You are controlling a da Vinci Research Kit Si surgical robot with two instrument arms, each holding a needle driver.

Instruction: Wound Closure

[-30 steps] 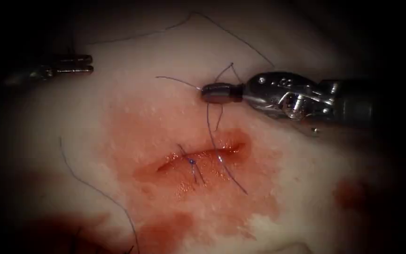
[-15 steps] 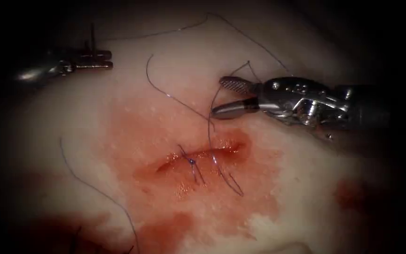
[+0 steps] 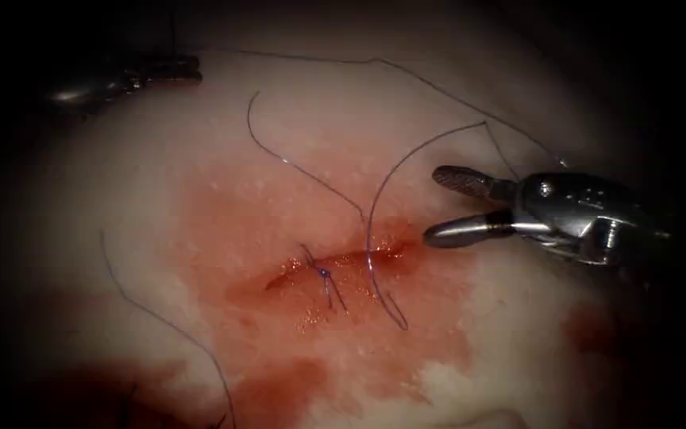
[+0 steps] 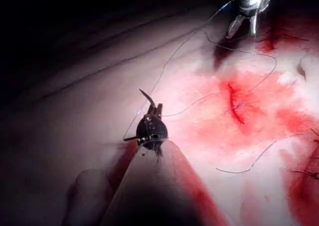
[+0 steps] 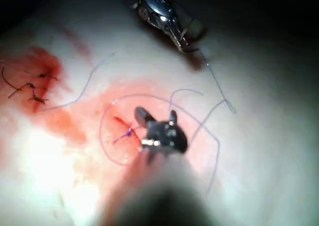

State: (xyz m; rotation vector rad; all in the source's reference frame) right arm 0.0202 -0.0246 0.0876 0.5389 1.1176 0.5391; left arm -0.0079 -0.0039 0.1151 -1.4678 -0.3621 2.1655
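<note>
The cut (image 3: 335, 260) runs across the reddened tissue (image 3: 518, 334), with one knotted stitch (image 3: 323, 272) near its middle. My left tool (image 3: 194, 67) lies far up and left of the cut, shut on the curved needle (image 4: 146, 97) near mid-curve. The needle is clear of the tissue, its point sticking out past the jaws (image 4: 155, 111). Thread (image 3: 303, 171) trails from the needle in loose loops and passes through the cut right of the knot. By the cut's right end my right tool (image 3: 436, 204) stands open and holds nothing; its jaws (image 5: 157, 115) hover over the thread loop.
Red fluid (image 3: 279, 381) pools below the cut. A loose strand of thread (image 3: 152, 314) curves over the tissue at the lower left. Short cut ends of thread (image 5: 30, 91) lie on a separate red patch.
The right tool, shut on the thread a second ago, has opened, let it go and moved right and down. The left tool has carried the needle up and to the right, drawing its thread straighter.
</note>
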